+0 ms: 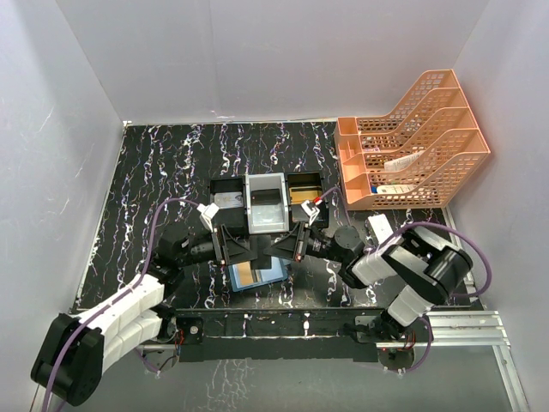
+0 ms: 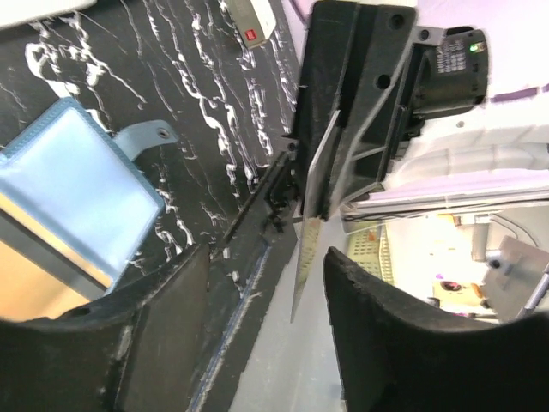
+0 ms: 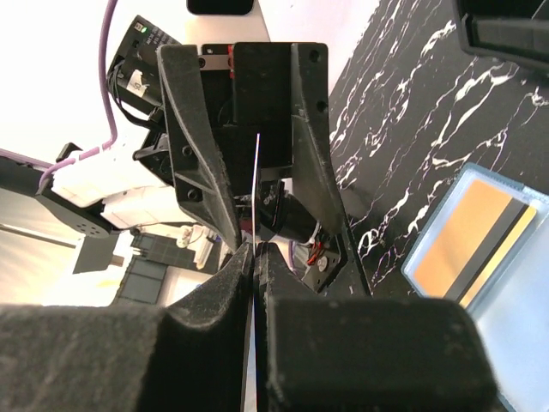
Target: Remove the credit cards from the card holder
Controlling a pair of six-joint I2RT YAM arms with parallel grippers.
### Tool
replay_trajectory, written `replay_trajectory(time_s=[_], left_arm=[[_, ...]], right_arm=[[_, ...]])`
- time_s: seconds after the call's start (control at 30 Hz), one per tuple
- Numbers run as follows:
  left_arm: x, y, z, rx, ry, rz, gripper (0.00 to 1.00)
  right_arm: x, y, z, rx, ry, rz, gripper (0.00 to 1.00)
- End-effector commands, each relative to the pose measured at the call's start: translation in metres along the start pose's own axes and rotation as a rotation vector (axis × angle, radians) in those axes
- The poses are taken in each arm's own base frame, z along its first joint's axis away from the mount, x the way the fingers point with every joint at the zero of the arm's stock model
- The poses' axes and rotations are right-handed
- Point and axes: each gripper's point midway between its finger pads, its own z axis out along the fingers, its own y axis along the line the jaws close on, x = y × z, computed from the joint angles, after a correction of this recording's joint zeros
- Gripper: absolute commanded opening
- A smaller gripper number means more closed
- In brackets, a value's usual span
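1. The left gripper [image 1: 247, 251] reaches in from the left with its claw partly open. In the right wrist view its two fingers [image 3: 193, 129] stand apart on either side of a thin card, and I see neither pressing on it.
2. Below the meeting point, the blue card holder [image 1: 257, 276] lies open on the marbled table [image 1: 154, 180]. A gold-tan card [image 3: 463, 236] sits in its pocket, so the task looks only partly done.
3. The credit card [image 2: 319, 184] hangs edge-on in the air between the two claws, lifted clear of the holder. This looks like a hand-over point.
4. The right gripper [image 3: 255, 253] comes in from the right, its claw pinched narrow on that card's edge. It alone seems to carry the card.
5. Behind the grippers sits a three-compartment tray [image 1: 221, 190], a likely drop-off spot.
6. Further right are a white box [image 1: 378, 227] and an orange file rack [image 1: 429, 129], both well apart from the action.
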Motion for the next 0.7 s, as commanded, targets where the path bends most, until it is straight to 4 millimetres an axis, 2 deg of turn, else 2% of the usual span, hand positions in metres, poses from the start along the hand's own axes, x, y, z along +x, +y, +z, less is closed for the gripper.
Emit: replay_trajectory(time_s=[0.0,0.2,0.23,0.57,0.6,0.67], left_arm=[[-0.018,-0.002,-0.003,-0.066,-0.059,0.053,0.62],[-0.031,0.006,-0.012,-0.200,-0.110,0.108,0.94],[-0.034,0.007,-0.014,-0.221,-0.119,0.118,0.97],[-0.057,0.019,-0.041,-0.453,-0.227,0.166,0.99],[-0.060,0.022,-0.046,-0.492,-0.239,0.167,0.99],[-0.067,0.027,-0.056,-0.563,-0.273,0.176,0.99]], right_arm=[[-0.014,0.005,-0.001,0.026,-0.059,-0.093,0.00],[-0.024,-0.007,-0.005,0.142,-0.098,-0.143,0.00],[-0.026,-0.008,-0.007,0.159,-0.106,-0.151,0.00],[-0.046,-0.016,-0.021,0.318,-0.178,-0.271,0.00],[-0.055,-0.009,-0.018,0.317,-0.194,-0.286,0.00],[-0.063,-0.008,-0.017,0.350,-0.197,-0.345,0.00]])
